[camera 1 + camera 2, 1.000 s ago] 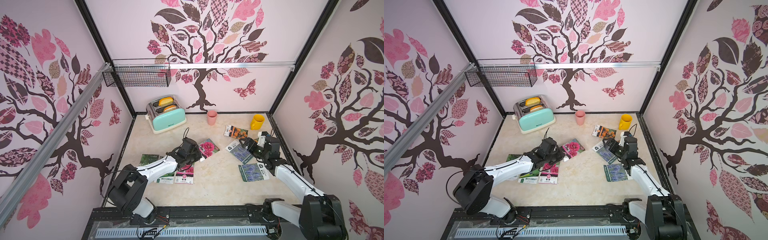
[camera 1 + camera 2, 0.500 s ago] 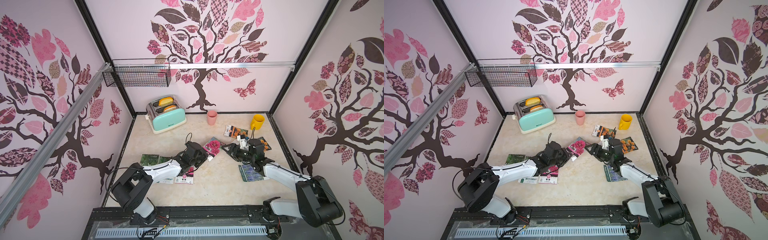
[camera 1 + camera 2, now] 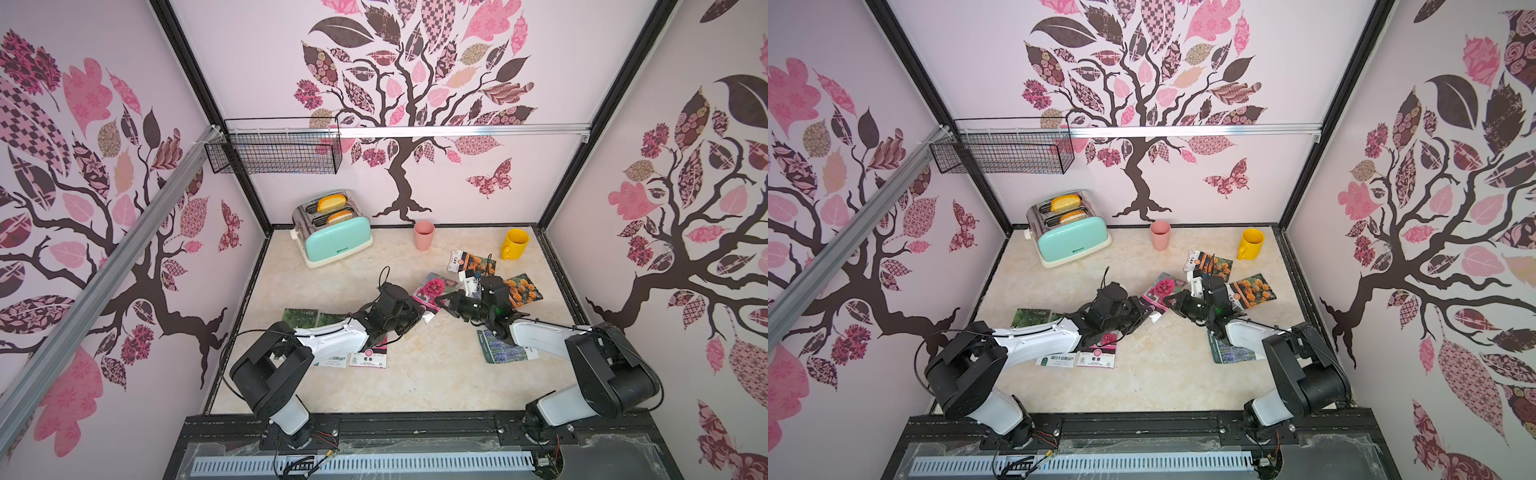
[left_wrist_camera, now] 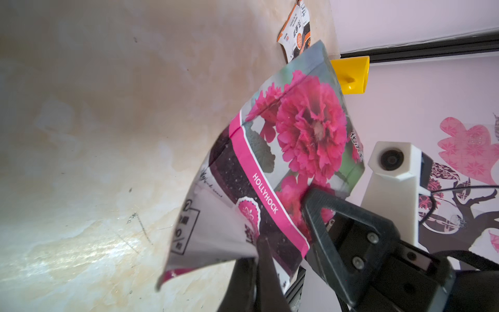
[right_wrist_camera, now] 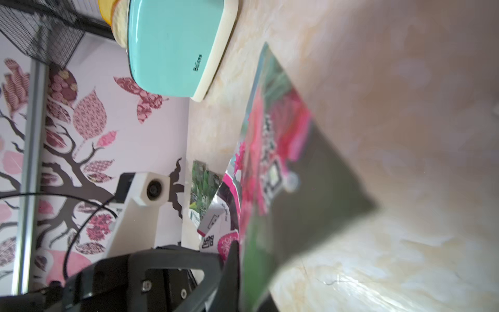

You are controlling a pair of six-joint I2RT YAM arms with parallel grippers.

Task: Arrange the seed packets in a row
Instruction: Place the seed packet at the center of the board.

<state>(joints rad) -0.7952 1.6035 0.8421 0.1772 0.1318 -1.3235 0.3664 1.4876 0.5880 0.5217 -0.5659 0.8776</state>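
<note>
A pink hollyhock seed packet [image 3: 434,287] [image 3: 1163,287] hangs just above the floor's middle, held at both ends. My left gripper [image 3: 424,311] [image 4: 260,243] is shut on its white label corner. My right gripper [image 3: 443,301] [image 5: 237,250] is shut on the opposite edge of the same packet [image 4: 299,135], which looks blurred in the right wrist view [image 5: 270,162]. Two marigold packets [image 3: 471,264] [image 3: 521,291] lie behind the right arm. A lavender packet [image 3: 505,352] lies partly under it. Gourd packets [image 3: 307,318] and another pink packet [image 3: 368,358] lie by the left arm.
A mint toaster [image 3: 334,237] with bread stands at the back left. A pink cup [image 3: 424,235] and a yellow mug [image 3: 514,243] stand near the back wall. A wire basket [image 3: 276,151] hangs on the wall above the toaster.
My right arm swung left from the packets on the right to the pink packet and shut on its edge. My left gripper carried that packet up and rightward, staying shut.
</note>
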